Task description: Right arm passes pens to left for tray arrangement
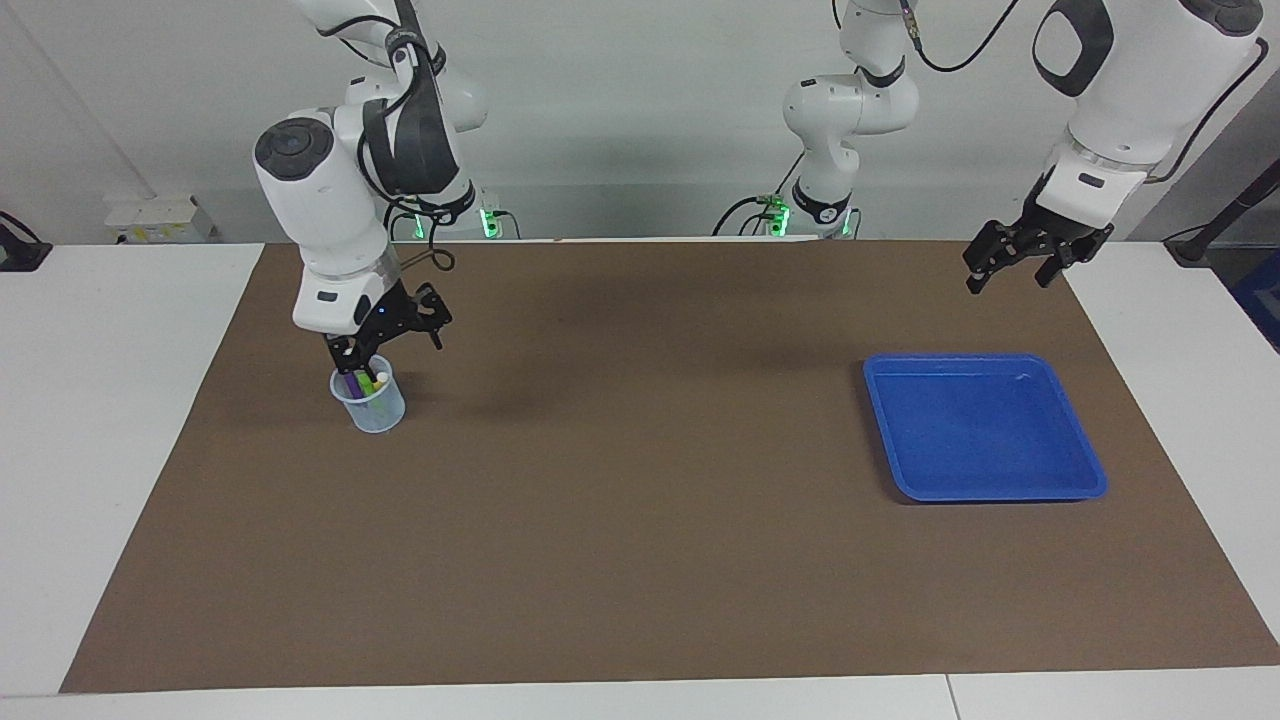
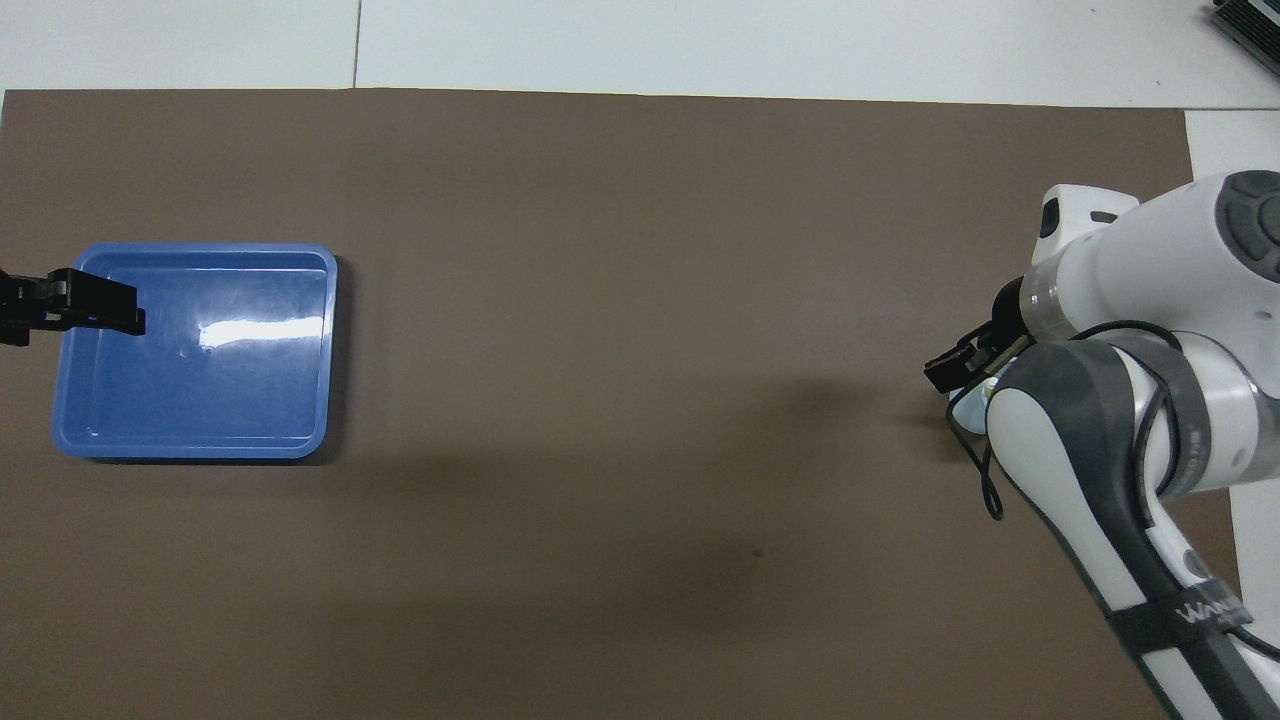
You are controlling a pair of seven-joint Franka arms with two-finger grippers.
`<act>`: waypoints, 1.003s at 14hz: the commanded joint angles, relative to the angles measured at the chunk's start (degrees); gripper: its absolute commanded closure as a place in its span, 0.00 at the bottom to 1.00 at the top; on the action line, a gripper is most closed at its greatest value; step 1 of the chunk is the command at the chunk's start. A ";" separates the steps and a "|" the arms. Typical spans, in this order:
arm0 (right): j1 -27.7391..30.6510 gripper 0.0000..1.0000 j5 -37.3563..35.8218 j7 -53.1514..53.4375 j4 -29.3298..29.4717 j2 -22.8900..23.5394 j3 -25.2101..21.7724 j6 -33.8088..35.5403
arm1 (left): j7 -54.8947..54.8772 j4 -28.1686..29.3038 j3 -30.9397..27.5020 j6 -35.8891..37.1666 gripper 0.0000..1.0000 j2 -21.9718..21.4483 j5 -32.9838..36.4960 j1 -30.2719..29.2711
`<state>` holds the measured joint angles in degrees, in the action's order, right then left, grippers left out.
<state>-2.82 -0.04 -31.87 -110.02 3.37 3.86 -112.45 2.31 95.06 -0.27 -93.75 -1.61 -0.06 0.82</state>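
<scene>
Right arm (image 1: 330,210): it is seen bent down over the cup at its own end of the table; in the overhead view its wrist and forearm cover the cup almost wholly.
Right gripper (image 1: 388,348): it is held low, just above the cup's rim and the pen tips. The fingers are spread wide apart and nothing is gripped between them. One finger is seen right at the pens' upper ends; whether it touches them cannot be told.
Pens (image 1: 362,383): three are stood upright in the cup, purple, green and yellow, with pale tips showing above the rim. They are leaned against one another.
Cup (image 1: 372,408): a small translucent pale-blue cup is set on the brown mat, toward the right arm's end of the table.
Left arm (image 1: 1120,90): it is kept waiting, raised at its own end of the table.
Left gripper (image 1: 1010,268): it is held in the air over the tray. The fingers are parted and nothing is held.
Tray (image 1: 1085,470): the blue tray is laid flat on the mat toward the left arm's end, well apart from the cup. No pen is seen in it.
Mat (image 1: 640,520): a brown sheet is spread over most of the white table (image 1: 100,420).
</scene>
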 commanded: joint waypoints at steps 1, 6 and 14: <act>0.45 0.00 0.22 -10.99 -3.35 -0.12 0.18 -3.73 | 0.77 2.50 0.18 -0.02 0.00 -2.17 0.15 -0.55; 1.59 0.00 -0.66 -25.51 -6.51 -0.03 0.10 -6.29 | 7.35 4.69 0.89 -2.30 0.00 -2.96 -4.23 2.08; 4.23 0.12 -0.84 -31.59 -11.53 -0.21 0.01 -9.90 | 13.69 12.32 0.89 -9.23 0.00 -6.29 -10.04 4.28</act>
<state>1.09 -0.08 -62.50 -120.31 4.15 3.59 -121.42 14.73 101.83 1.24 -99.11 -4.34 -8.72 4.45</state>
